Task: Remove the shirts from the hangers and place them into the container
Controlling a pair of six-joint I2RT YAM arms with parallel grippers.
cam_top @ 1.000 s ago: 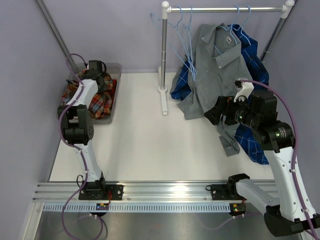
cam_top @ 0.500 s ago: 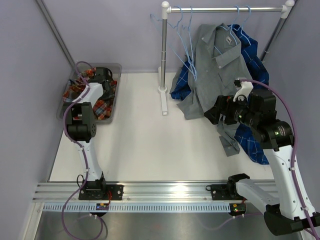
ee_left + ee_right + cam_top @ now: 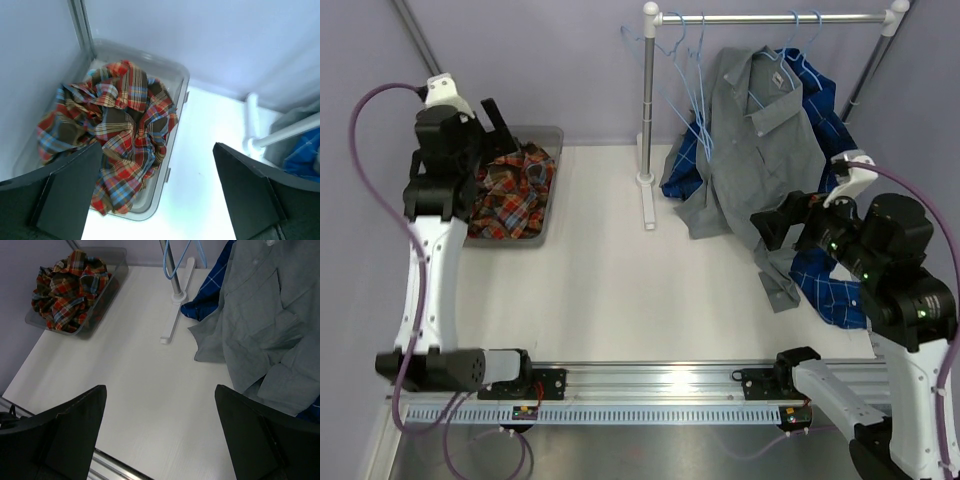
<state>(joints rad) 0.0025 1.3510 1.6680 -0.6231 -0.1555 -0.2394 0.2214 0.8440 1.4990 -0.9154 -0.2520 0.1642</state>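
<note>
Only the top view shows the rail (image 3: 750,18) above the grey shirt (image 3: 760,140).

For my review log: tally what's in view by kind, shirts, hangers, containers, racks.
Shirts: 3 (plaid shirt in the container; grey shirt and blue plaid shirt on the rack; the pile may hide more)
Hangers: 4 (bare hangers 2, loaded hangers 2)
Container: 1
Rack: 1
Total: 9
</note>
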